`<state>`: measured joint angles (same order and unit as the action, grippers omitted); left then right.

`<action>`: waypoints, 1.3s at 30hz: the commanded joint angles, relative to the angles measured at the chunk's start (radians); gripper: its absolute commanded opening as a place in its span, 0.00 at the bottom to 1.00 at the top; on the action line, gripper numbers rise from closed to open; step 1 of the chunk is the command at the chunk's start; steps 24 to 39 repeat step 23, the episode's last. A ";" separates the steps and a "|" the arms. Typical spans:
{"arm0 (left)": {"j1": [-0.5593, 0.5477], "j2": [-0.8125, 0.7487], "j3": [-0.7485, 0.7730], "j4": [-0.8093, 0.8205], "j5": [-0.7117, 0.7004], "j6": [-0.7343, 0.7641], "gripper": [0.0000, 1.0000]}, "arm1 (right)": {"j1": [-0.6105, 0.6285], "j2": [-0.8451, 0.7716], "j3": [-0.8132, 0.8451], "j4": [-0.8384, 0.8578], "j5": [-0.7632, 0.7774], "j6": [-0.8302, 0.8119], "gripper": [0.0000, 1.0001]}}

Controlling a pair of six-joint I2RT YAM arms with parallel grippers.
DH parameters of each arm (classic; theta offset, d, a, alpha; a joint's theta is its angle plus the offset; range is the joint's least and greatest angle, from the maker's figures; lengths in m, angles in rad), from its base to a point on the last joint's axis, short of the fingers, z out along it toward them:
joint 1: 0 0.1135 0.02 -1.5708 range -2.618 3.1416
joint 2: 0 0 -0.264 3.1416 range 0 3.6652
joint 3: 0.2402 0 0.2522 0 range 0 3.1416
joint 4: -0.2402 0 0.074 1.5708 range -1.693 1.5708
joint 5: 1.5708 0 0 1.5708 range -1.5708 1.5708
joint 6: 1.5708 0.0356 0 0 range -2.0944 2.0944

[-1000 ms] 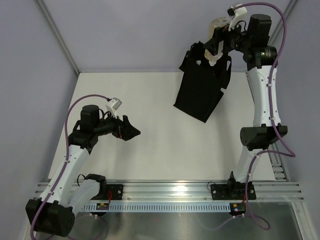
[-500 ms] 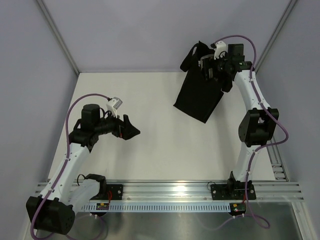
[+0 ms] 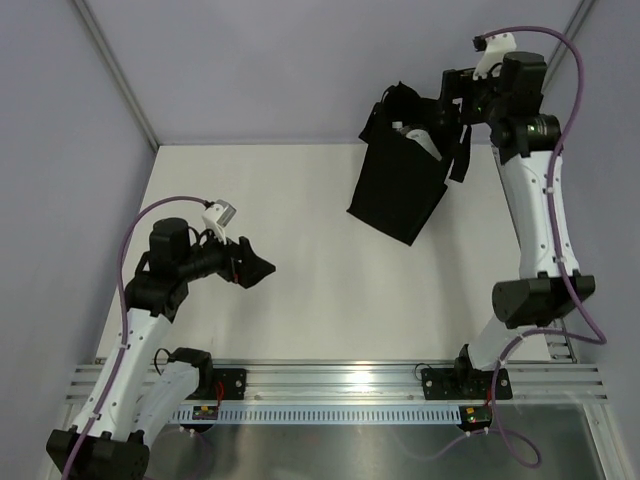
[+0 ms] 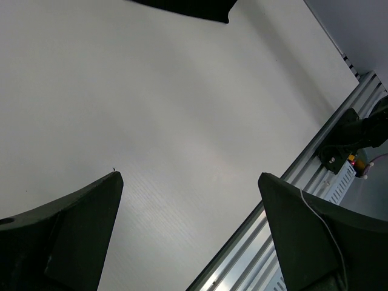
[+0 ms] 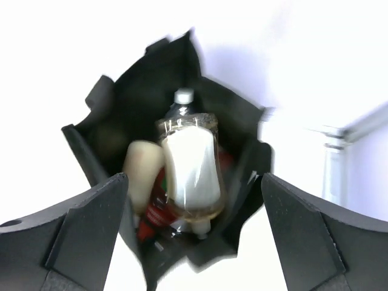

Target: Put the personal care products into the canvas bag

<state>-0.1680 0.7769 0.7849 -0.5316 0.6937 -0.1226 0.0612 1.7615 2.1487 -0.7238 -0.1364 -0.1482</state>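
Note:
The black canvas bag point(image 3: 400, 185) stands at the back of the table, right of centre, its mouth open upward. In the right wrist view the bag point(image 5: 112, 115) holds several products: a clear-and-white bottle point(image 5: 189, 163) on top, a beige bottle point(image 5: 142, 173), a red tube point(image 5: 154, 209) and a clear bottle with a white cap point(image 5: 182, 100). My right gripper point(image 3: 450, 100) hangs open and empty just above the bag's mouth point(image 5: 194, 242). My left gripper point(image 3: 262, 268) is open and empty over bare table at the left point(image 4: 189, 230).
The white table point(image 3: 300, 290) ends in an aluminium rail point(image 3: 340, 380) along its near edge, also seen in the left wrist view point(image 4: 303, 182). Grey walls close the back and sides.
The right gripper dipped into the bag with a clear-and-white bottle, let it go inside, and has risen open above the bag. The left gripper shifted slightly higher.

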 commanded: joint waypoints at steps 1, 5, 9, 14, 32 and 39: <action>0.004 -0.033 0.017 0.013 -0.023 0.012 0.99 | -0.006 -0.222 -0.178 0.054 0.121 0.074 0.99; 0.004 -0.038 0.000 0.033 -0.007 -0.003 0.99 | -0.006 -0.352 -0.322 0.106 0.098 0.059 1.00; 0.005 -0.057 0.031 -0.004 -0.036 0.009 0.99 | -0.032 -0.465 -0.412 0.014 0.052 0.145 0.99; 0.005 -0.091 0.019 0.005 -0.123 -0.002 0.99 | -0.032 -0.734 -0.826 0.130 0.171 0.282 0.99; 0.005 -0.103 0.007 0.027 -0.178 -0.029 0.99 | -0.034 -0.951 -1.024 0.152 0.357 0.214 0.99; 0.005 -0.103 0.007 0.027 -0.178 -0.029 0.99 | -0.034 -0.951 -1.024 0.152 0.357 0.214 0.99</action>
